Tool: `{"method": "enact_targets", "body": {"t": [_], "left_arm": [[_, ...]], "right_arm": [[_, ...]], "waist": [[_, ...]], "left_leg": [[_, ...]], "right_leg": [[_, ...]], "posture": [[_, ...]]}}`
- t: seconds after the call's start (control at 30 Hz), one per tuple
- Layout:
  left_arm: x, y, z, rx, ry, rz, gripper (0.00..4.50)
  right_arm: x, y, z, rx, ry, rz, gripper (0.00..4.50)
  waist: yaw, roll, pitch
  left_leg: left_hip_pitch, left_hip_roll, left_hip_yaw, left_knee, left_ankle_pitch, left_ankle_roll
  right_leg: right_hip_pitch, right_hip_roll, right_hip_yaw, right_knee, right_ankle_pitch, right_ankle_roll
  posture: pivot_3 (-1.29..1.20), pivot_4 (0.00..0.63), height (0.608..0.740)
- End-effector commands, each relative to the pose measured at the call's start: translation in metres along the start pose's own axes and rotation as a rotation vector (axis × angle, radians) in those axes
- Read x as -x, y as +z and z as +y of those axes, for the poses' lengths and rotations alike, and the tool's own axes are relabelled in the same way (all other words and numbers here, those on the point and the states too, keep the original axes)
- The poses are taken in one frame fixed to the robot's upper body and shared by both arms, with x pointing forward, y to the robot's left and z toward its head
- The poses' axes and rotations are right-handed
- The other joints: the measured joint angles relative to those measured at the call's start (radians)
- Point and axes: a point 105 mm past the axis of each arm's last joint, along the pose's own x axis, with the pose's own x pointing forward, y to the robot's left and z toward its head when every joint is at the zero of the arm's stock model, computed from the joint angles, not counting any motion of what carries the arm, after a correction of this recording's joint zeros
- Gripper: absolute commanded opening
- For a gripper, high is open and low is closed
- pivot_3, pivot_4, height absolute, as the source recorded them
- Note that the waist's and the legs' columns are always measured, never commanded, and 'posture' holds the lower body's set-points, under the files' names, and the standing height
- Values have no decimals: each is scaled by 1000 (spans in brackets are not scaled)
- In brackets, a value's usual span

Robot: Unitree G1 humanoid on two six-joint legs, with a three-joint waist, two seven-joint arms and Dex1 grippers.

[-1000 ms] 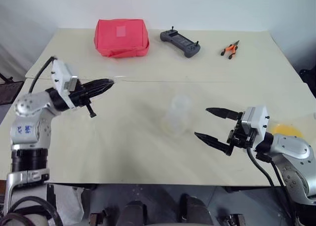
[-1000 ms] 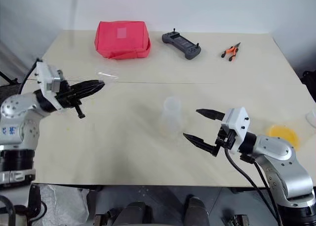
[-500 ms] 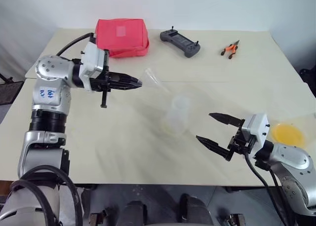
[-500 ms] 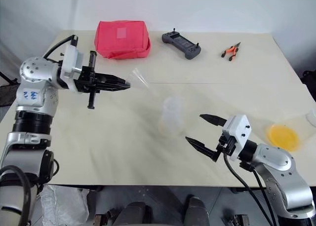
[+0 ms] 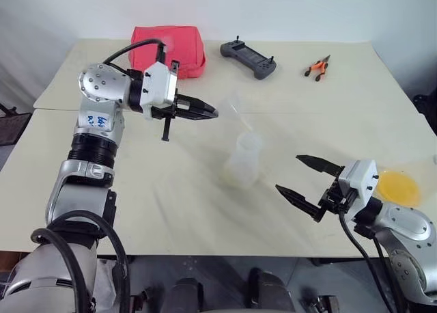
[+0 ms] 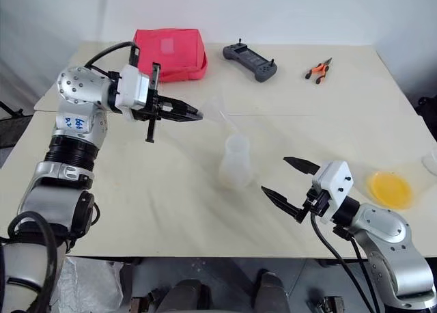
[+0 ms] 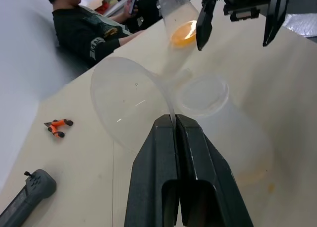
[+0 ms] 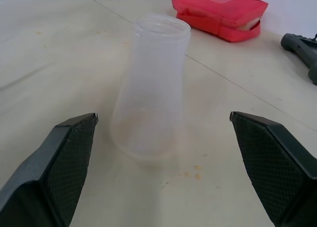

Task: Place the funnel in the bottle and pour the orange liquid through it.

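My left gripper is shut on the rim of the clear funnel and holds it in the air. The funnel is tilted, and its spout slants down to just above the bottle's open mouth. The clear flask-like bottle stands upright mid-table and looks empty. To its right my right gripper hovers open at bottle height, its jaws wide apart and facing the bottle. The orange liquid lies in a tall clear cup at the table's right edge.
At the back of the table lie a red pouch, a grey handheld controller and orange-handled pliers. A seam runs across the table behind the bottle. A seated person is beyond the table.
My left arm has swung to the right, carrying the funnel from the table's left side to just over the bottle. The right gripper has stayed open in almost the same place.
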Motion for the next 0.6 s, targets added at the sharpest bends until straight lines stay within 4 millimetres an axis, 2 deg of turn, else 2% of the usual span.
{"method": "enact_targets", "body": {"t": [0.03,0.6], "left_arm": [[1,8,-4,-68,-123,20,42],[-20,2,-10,-217,-301,116,42]], "right_arm": [[-2,13,5,47,3,-49,4500],[-6,12,5,51,-8,-53,4500]], "waist": [[1,0,0],[1,0,0]], "left_leg": [[0,0,0,0,0,0],[-1,0,0,0,-1,1]], "right_leg": [[0,0,0,0,0,0],[0,0,0,-1,0,0]], "posture": [[0,150,740],[0,150,740]]}}
